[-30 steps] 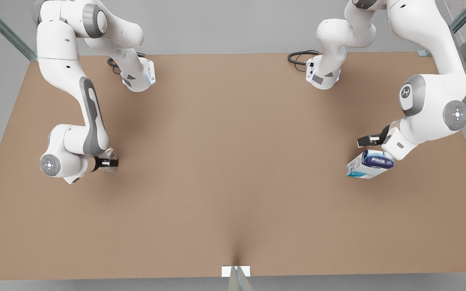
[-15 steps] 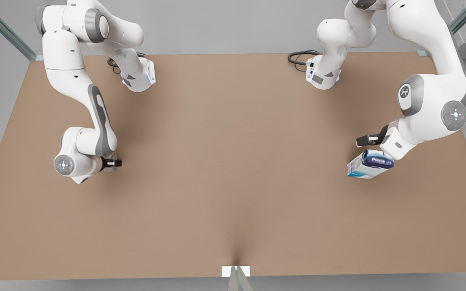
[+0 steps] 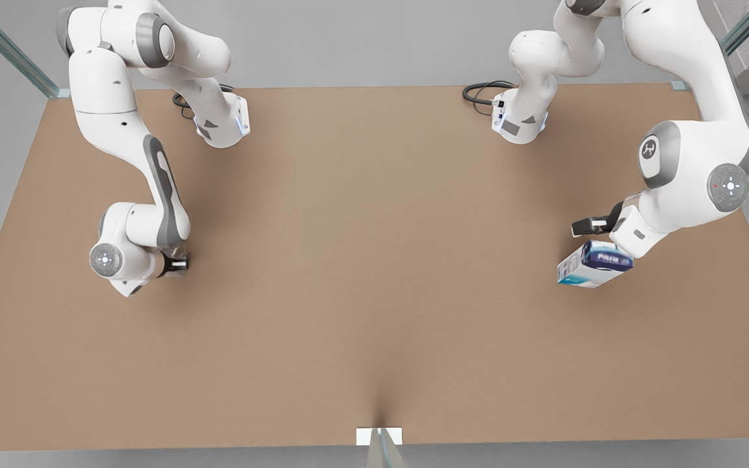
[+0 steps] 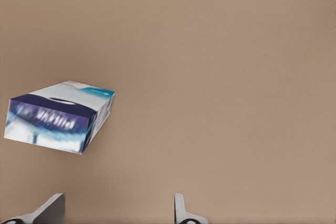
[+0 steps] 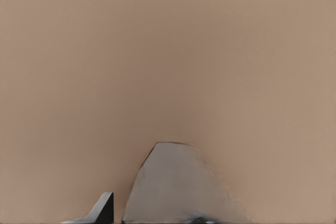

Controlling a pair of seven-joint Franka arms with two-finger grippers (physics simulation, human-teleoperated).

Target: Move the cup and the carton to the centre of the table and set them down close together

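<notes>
**Cup fragile, carton easy: both far from centre**

Cup point(image 5: 178, 187) sits w/in right claw point(image 3: 176, 263), at front view's left of table point(image 3: 374, 273); can't tell if claw is clenched on it yet. Looks thin, crinkly, prob. very light & crushable, so grip low on the wall, gentle squeeze.

Carton point(image 3: 594, 264) lies on table at front view's right, beside left claw point(image 4: 115, 214), not betw. its tips; claw is spread, holding nothing. Likely light, stiff cardboard w/ flat sides; best taken across the narrow width, mid-body.
</notes>
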